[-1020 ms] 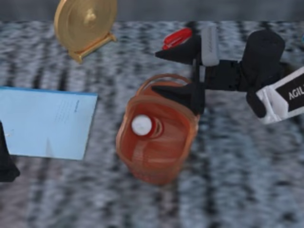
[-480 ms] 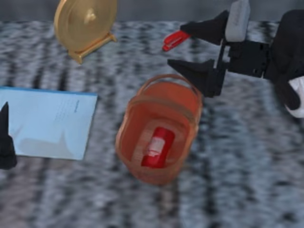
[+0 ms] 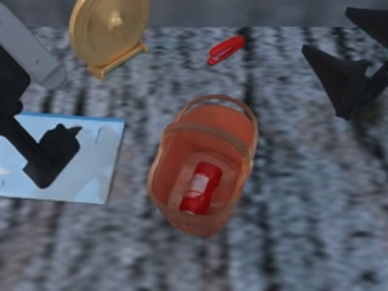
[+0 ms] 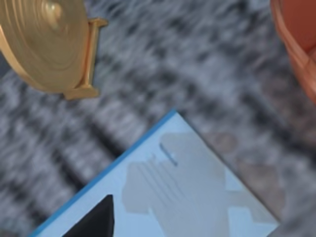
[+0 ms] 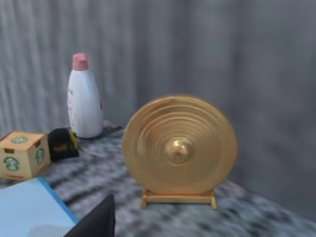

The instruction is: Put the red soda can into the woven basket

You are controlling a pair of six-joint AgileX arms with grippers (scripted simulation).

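Lying on its side inside the woven basket (image 3: 203,163), the red soda can (image 3: 201,187) is resting on the basket floor near the table's middle. The right gripper (image 3: 354,57) is hanging by the table's right edge, fingers spread wide and holding nothing. The left gripper (image 3: 51,154) is hovering over the blue sheet (image 3: 91,163); I cannot tell its finger state.

A table (image 3: 303,230) covered in a mottled grey and black pattern is seen. The woven basket (image 3: 163,182) is set near its middle. A blue sheet (image 3: 91,176) is laid flat toward the left side. A golden disc on a stand (image 3: 109,27) is placed at the far left edge, and a red stapler (image 3: 225,49) lies near the far edge, beyond the basket. A white bottle (image 5: 84,98), a small cardboard box (image 5: 22,153) and a small dark object (image 5: 61,143) are seen only in the right wrist view.
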